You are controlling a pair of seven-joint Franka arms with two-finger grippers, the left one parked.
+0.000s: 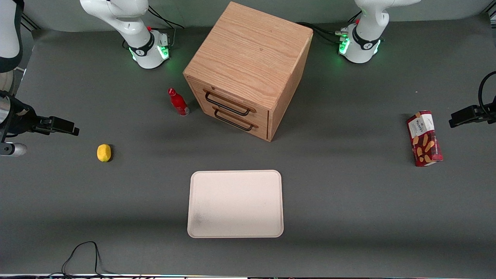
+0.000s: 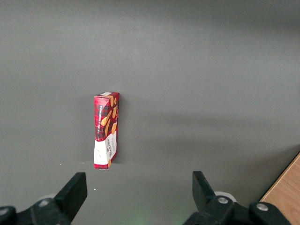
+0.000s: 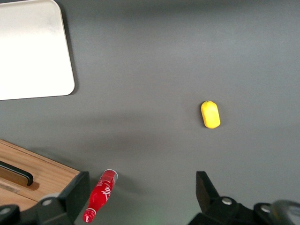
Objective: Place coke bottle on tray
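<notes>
The bottle (image 1: 178, 101) stands upright on the grey tabletop (image 1: 348, 201), just beside the front of the wooden cabinet (image 1: 248, 69), close to its two dark drawer handles but not touching them as far as can be seen. It is red from cap to body, with a clear base resting on the tabletop. The tray (image 1: 235, 204) lies flat and bare nearer the front camera than the cabinet, well apart from the bottle. A lemon (image 1: 104, 152) sits toward the working arm's end of the tabletop, nearer the camera than the bottle and apart from both it and the tray. A red snack box (image 1: 424, 138) lies toward the parked arm's end. The tool (image 1: 64, 126) hangs at the working arm's end of the tabletop, above the surface near the lemon and away from the bottle; it holds nothing. In the right wrist view its two dark fingers (image 3: 75, 194) stand wide apart, with the bottle (image 3: 99, 195) seen just beside one of them, the lemon (image 3: 210, 114) farther out on bare tabletop, a corner of the tray (image 3: 65, 70) and a corner of the cabinet (image 3: 42, 168) with one handle also in sight.
</notes>
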